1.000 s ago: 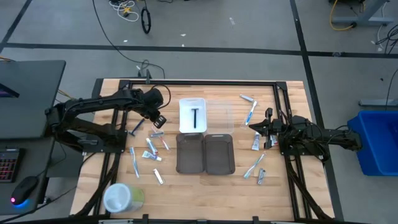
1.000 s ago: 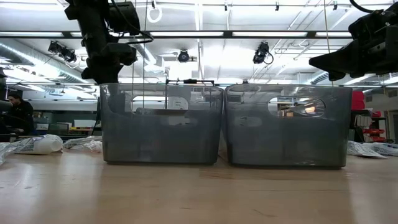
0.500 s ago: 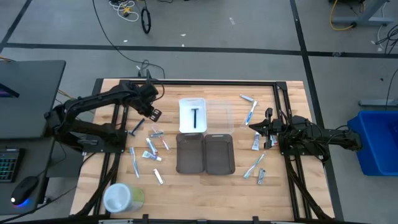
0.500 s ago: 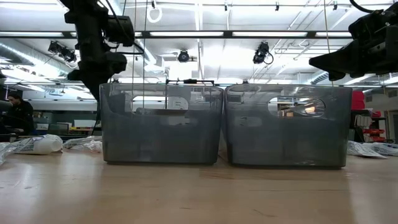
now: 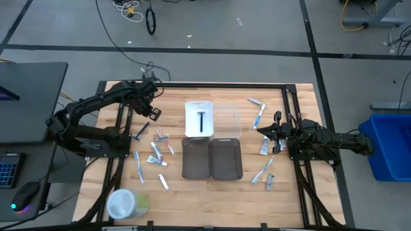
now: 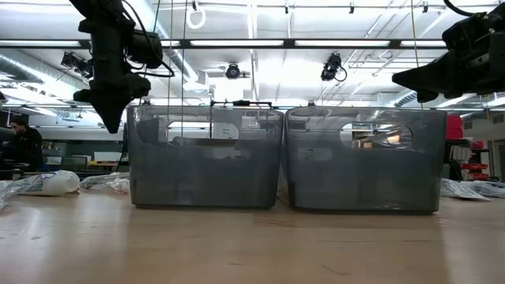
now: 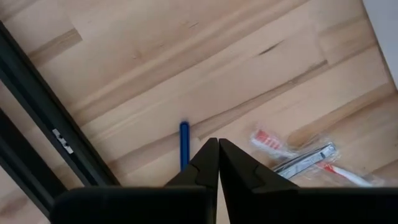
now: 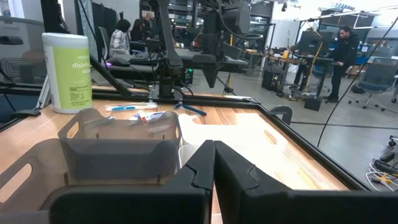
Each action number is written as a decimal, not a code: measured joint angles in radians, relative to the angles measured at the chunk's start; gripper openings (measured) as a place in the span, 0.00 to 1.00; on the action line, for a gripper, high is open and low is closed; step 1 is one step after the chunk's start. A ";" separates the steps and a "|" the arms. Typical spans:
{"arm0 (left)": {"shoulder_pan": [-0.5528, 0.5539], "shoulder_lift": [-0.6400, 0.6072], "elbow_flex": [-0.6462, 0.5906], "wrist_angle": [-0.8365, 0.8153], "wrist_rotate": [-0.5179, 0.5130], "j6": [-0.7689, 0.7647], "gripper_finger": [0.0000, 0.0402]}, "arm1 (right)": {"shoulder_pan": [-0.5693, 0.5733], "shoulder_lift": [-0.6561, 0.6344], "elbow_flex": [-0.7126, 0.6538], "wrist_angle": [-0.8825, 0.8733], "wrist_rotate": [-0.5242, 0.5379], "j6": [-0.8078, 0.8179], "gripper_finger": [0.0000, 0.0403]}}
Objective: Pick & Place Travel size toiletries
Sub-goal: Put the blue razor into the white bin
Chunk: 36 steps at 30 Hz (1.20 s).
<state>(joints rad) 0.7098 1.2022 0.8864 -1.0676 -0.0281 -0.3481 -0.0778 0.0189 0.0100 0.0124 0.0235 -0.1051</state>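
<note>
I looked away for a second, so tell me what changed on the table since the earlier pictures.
The left pincer, shut and empty, moved away from the white tray toward the table's left rear, above the blue stick. Nothing was picked up or released. The right pincer stayed shut beside its toiletries; the trays and scattered items kept their places.

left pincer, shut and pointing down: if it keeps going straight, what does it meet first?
Likely bare table, close beside the blue stick lying just off the left pincer tips. Depth is unclear, so it might clip that stick.
</note>
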 joint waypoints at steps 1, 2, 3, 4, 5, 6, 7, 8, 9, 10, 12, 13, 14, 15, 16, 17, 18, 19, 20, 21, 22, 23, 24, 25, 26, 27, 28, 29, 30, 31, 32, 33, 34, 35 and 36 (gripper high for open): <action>0.000 0.000 0.000 0.000 -0.004 0.000 0.05 | 0.000 0.000 0.000 0.000 0.000 0.000 0.03; 0.000 0.000 0.000 -0.001 -0.007 0.001 0.05 | 0.000 0.000 0.000 0.000 0.000 0.000 0.03; -0.001 0.000 -0.001 -0.003 -0.011 0.001 0.05 | 0.000 0.000 0.000 0.000 0.000 0.000 0.03; -0.001 0.000 -0.005 -0.002 -0.015 0.002 0.04 | 0.000 0.000 0.000 0.000 0.000 0.000 0.03; -0.001 0.001 -0.014 -0.002 -0.023 0.010 0.03 | 0.000 0.000 0.000 0.000 0.000 0.000 0.03; -0.001 0.004 -0.026 -0.003 -0.029 0.012 0.03 | 0.000 0.000 0.000 0.000 0.000 0.000 0.03; -0.001 0.008 -0.039 0.000 -0.032 0.013 0.02 | 0.000 0.000 0.000 0.000 0.000 0.000 0.03; -0.001 0.010 -0.054 0.001 -0.032 0.011 0.02 | 0.000 0.000 0.000 0.000 0.000 0.000 0.03; 0.000 0.010 -0.068 0.000 -0.032 0.010 0.02 | 0.000 0.000 0.000 0.000 0.000 0.000 0.03; 0.000 0.010 -0.081 0.002 -0.035 0.010 0.01 | 0.000 0.000 0.000 0.000 0.000 0.000 0.03; 0.000 0.010 -0.103 0.007 -0.043 0.008 0.02 | 0.000 0.000 0.000 0.000 0.000 0.000 0.03; 0.000 0.010 -0.113 0.009 -0.044 0.007 0.02 | 0.000 0.000 0.000 0.000 0.000 0.000 0.03; 0.000 0.010 -0.124 0.013 -0.044 0.007 0.03 | 0.000 0.000 0.000 0.000 0.000 0.000 0.03; 0.000 0.010 -0.133 0.016 -0.046 0.007 0.04 | 0.000 0.000 0.000 0.000 0.000 0.000 0.03; 0.000 0.010 -0.142 0.018 -0.049 0.006 0.05 | 0.000 0.000 0.000 0.000 0.000 0.000 0.03; 0.000 0.010 -0.149 0.021 -0.052 0.006 0.06 | 0.000 0.000 0.000 0.000 0.000 0.000 0.03; 0.000 0.010 -0.155 0.021 -0.057 0.005 0.06 | 0.000 0.000 0.000 0.000 0.000 0.000 0.03; 0.000 0.010 -0.158 0.022 -0.064 0.004 0.06 | 0.000 0.000 0.000 0.000 0.000 0.000 0.03; 0.000 0.010 -0.159 0.022 -0.071 0.004 0.06 | 0.000 0.000 0.000 0.000 0.000 0.000 0.03; 0.000 0.010 -0.159 0.023 -0.076 0.004 0.06 | 0.000 0.000 0.000 0.000 0.000 0.000 0.03; 0.000 0.010 -0.159 0.024 -0.081 0.004 0.06 | 0.000 0.000 0.000 0.000 0.000 0.000 0.03; 0.000 0.010 -0.159 0.024 -0.085 0.004 0.06 | 0.000 0.000 0.000 0.000 0.000 0.000 0.03; 0.000 0.010 -0.159 0.024 -0.088 0.004 0.06 | 0.000 0.000 0.000 0.000 0.000 0.000 0.03; 0.000 0.010 -0.159 0.027 -0.088 0.004 0.06 | 0.000 0.000 0.000 0.000 0.000 0.000 0.03; 0.000 0.010 -0.159 0.030 -0.087 0.004 0.06 | 0.000 0.000 0.000 0.000 0.000 0.000 0.03; 0.000 0.011 -0.159 0.034 -0.086 0.004 0.07 | 0.000 0.000 0.000 0.000 0.000 0.000 0.03; 0.000 0.016 -0.159 0.038 -0.085 0.004 0.08 | 0.000 0.000 0.000 0.000 0.000 0.000 0.03; 0.000 0.025 -0.159 0.039 -0.082 0.002 0.09 | 0.000 0.000 0.000 0.000 0.000 0.000 0.03; 0.000 0.035 -0.159 0.038 -0.075 0.000 0.11 | 0.000 0.000 0.000 0.000 0.000 0.000 0.03; 0.000 0.043 -0.159 0.037 -0.069 0.000 0.14 | 0.000 0.000 0.000 0.000 0.000 0.000 0.03; 0.000 0.055 -0.159 0.038 -0.068 0.001 0.16 | 0.000 0.000 0.000 0.000 0.000 0.000 0.03; 0.000 0.065 -0.159 0.039 -0.067 0.002 0.19 | 0.000 0.000 0.000 0.000 0.000 0.000 0.03; 0.000 0.075 -0.159 0.038 -0.067 0.002 0.22 | 0.000 0.000 0.000 0.000 0.000 0.000 0.03; 0.000 0.084 -0.159 0.040 -0.067 0.003 0.25 | 0.000 0.000 0.000 0.000 0.000 0.000 0.03; 0.000 0.094 -0.159 0.042 -0.068 0.003 0.28 | 0.000 0.000 0.000 0.000 0.000 0.000 0.03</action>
<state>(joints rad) 0.7097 1.2962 0.7273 -1.0258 -0.0958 -0.3451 -0.0777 0.0189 0.0098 0.0124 0.0235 -0.1051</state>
